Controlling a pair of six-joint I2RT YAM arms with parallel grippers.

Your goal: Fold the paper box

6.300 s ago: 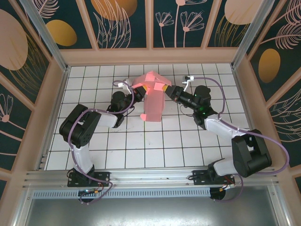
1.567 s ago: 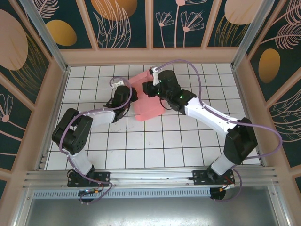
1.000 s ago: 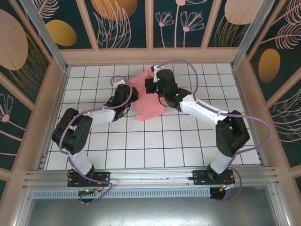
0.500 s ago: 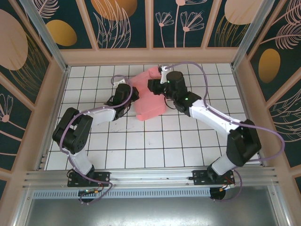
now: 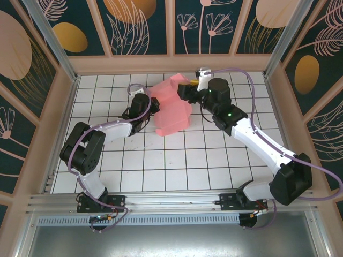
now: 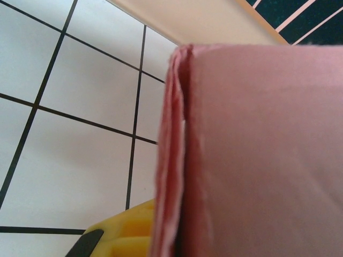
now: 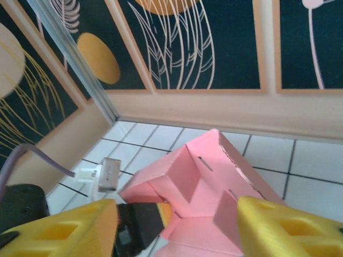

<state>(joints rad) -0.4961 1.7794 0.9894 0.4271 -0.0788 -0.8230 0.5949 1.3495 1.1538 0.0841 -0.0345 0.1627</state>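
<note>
The paper box (image 5: 172,107) is a salmon-pink, partly folded shell standing on the white tiled table (image 5: 161,160) near the back. My left gripper (image 5: 151,107) is shut on the box's left edge. In the left wrist view the pink card edge (image 6: 177,160) runs up past one yellow finger (image 6: 123,230). My right gripper (image 5: 185,92) is open at the box's upper right corner, with nothing between its fingers. In the right wrist view its yellow fingers (image 7: 59,230) frame the box (image 7: 214,171), whose slotted flaps lean inward.
The beige back wall (image 5: 171,64) rises just behind the box, and side walls close the table left and right. The left arm's white wrist connector (image 7: 104,174) sits beside the box. Open tiles lie between the box and the arm bases.
My right gripper has opened and risen off the top of the box. The left gripper keeps its hold; the box has barely shifted.
</note>
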